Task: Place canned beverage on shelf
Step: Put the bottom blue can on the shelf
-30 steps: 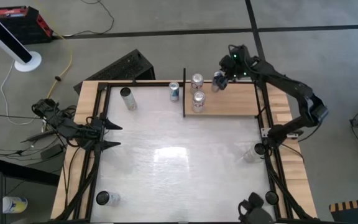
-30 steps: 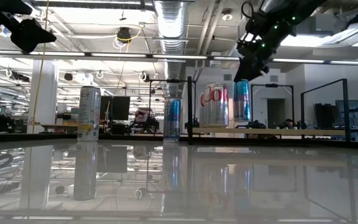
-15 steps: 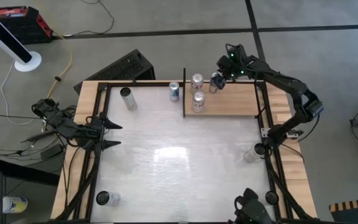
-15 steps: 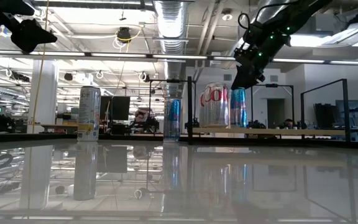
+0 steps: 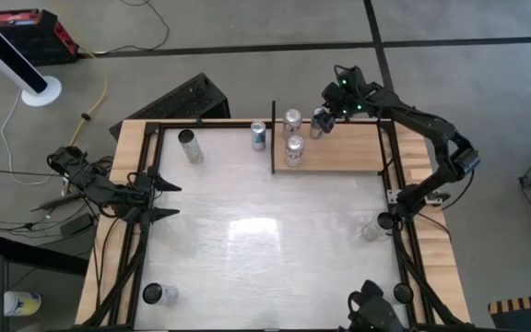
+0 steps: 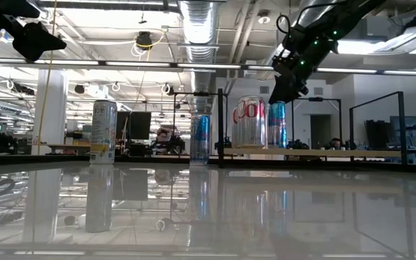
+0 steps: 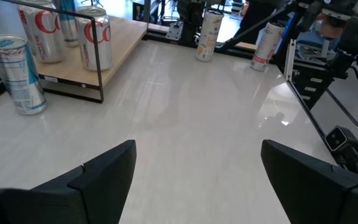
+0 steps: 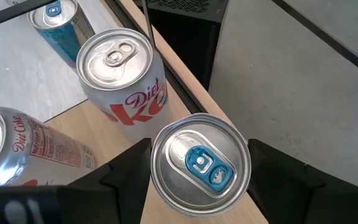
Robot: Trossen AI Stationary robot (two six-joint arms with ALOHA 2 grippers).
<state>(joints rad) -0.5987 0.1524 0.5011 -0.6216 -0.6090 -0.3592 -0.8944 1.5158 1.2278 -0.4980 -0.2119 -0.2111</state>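
The shelf [image 5: 339, 148] stands at the table's far right, with two Diet Coke cans [image 5: 291, 120] [image 5: 294, 149] on its left end. My right gripper [image 5: 324, 112] is over the shelf's far edge, shut on a slim blue can [image 8: 201, 165], which stands beside the far Diet Coke can [image 8: 120, 74]. In the low view the blue can [image 6: 276, 124] has its bottom on the board. My left gripper [image 5: 166, 201] is open and empty at the table's left edge. My right gripper pinches the blue can between its two fingers, one on each side of the upper wall just below the rim [image 8: 159, 180]. The fingers come from above, slanting in from the table's far right. The can stands upright with its bottom on the shelf board.
A blue can [image 5: 259, 136] stands on the table just left of the shelf. A pale can [image 5: 189, 146] stands at the far left, another can [image 5: 159, 294] at the near left corner. A pale can stands by the right edge.
My right gripper has gone down and a little toward the table's left with the blue can, which now stands on the shelf beside the far Diet Coke can. It has kept still for the last half second.
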